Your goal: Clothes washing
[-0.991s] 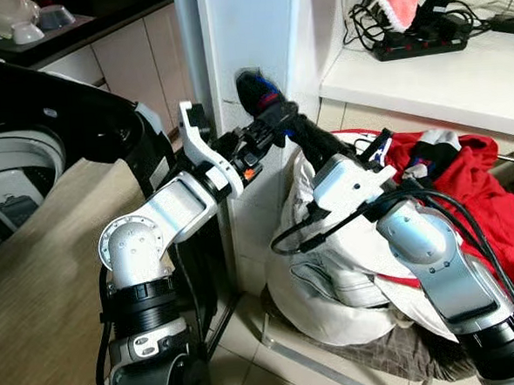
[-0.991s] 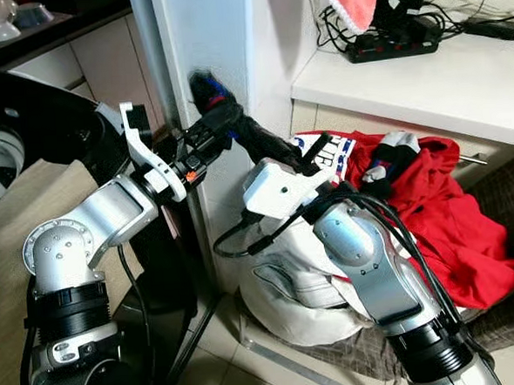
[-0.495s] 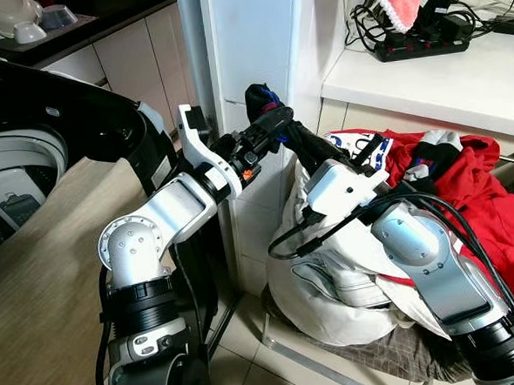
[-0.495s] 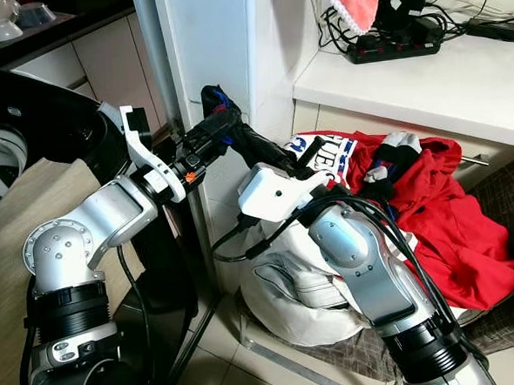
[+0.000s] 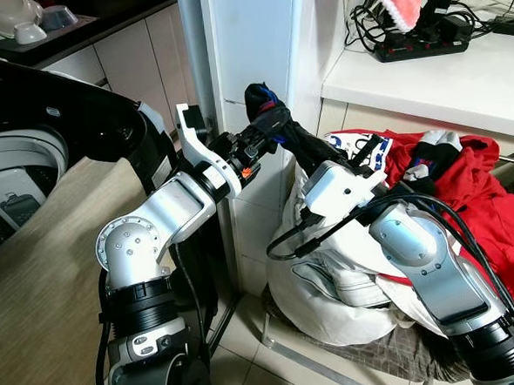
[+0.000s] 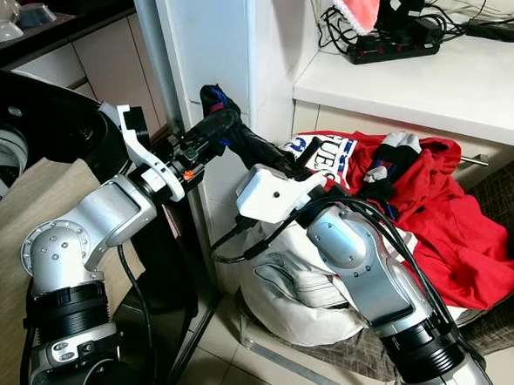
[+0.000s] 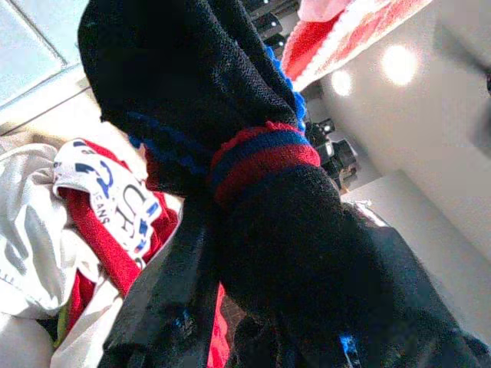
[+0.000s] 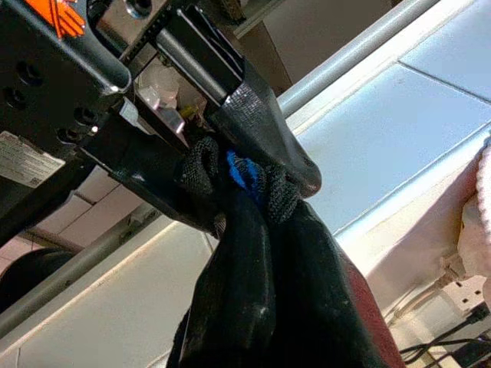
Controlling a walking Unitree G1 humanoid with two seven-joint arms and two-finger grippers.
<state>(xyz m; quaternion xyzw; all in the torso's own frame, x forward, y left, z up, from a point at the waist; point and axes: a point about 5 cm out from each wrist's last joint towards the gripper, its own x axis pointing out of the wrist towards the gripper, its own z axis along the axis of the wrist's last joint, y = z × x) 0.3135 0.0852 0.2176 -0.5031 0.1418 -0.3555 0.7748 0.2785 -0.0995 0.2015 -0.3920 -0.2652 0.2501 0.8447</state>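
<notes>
The dark knitted garment with red and blue stripes (image 5: 265,113) is pinched between both grippers, raised in front of the white pillar; the left gripper (image 5: 256,140) has its black fingers closed on the cloth's upper end, and the right gripper (image 8: 245,180) is clamped on the same bunch from the other side, its tips meeting the left's; the step looks like a handover, so one gripper should let go only once the other's hold is sure, or the cloth may drop to the tiled floor (image 5: 250,367); the load then has to swing left toward the open top-loading washing machine (image 5: 12,186), with its raised black lid (image 5: 60,108) close beside the left arm and likely to catch an elbow; beyond the right arm lies the heap of white and red laundry (image 5: 466,188); further off, the white shelf (image 5: 433,77) carries a black power strip with tangled cables (image 5: 418,39).
</notes>
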